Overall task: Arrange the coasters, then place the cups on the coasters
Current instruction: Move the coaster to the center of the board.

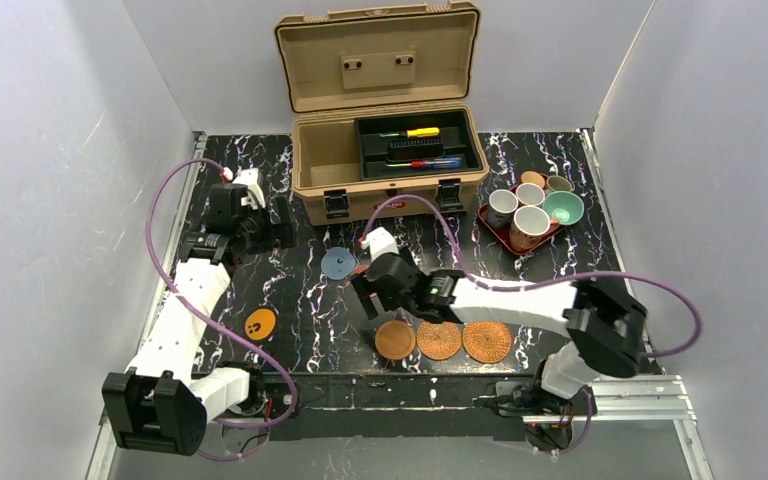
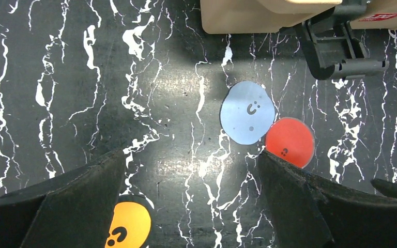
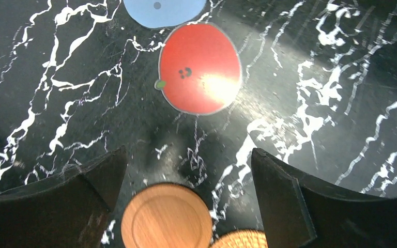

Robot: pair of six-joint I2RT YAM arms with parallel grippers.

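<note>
- My right tool is released, its fingers spread wide and holding nothing. The wooden coaster lies flat on the bench right beneath it, between the fingers and touching neither.
- Just beside that disc sits a woven coaster. The overhead view shows the second woven coaster continuing the row, so three look arranged.
- Straight ahead of my right tool lies the red coaster, with bare bench on every side but the far one. There the blue coaster touches its rim.
- I judge the red one to be the next fetch. It is thin and flat, so I should straddle it across its width, set both fingertips down on the bench and close under the rim. I should take it by the sides away from the blue disc, so that one is not dragged along.
- My left tool is also released and empty. The orange coaster lies close under it by one finger, and the blue and red discs are farther ahead.
- Both tools face the same pair, so I would give the left the orange coaster to avoid a clash.
- Farthest from both tools, the cups wait on the tray beside the toolbox. None is on a coaster yet.
</note>
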